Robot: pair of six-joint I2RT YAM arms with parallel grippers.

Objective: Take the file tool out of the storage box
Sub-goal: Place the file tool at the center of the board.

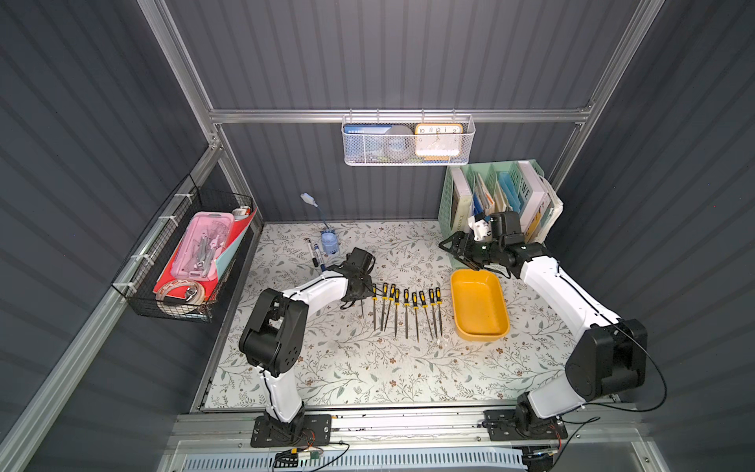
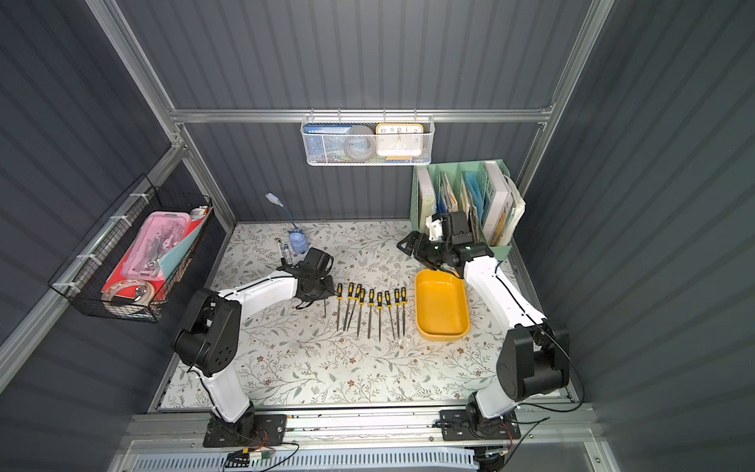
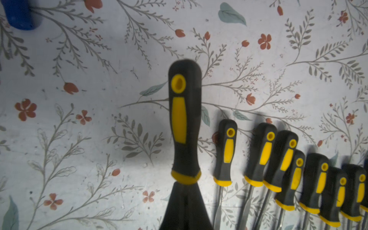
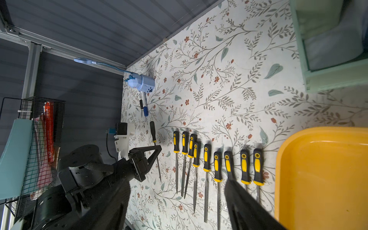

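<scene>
Left wrist view: the left gripper (image 3: pixel 186 191) hides the blade of the held file (image 3: pixel 184 119). Frame edges crop the file row (image 3: pixel 288 159) and the storage box (image 4: pixel 318 175).

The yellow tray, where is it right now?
In both top views the yellow tray sits on the table's right side, beside the row of files, in front of the green book rack.

White-shelled arms (image 1: pixel 318 292) with black joints (image 1: pixel 608 359) and, seemingly, black cables (image 1: pixel 658 374).

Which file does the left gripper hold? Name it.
The file at the row's end farthest from the storage box, in the left gripper; the others lie loose.
</scene>
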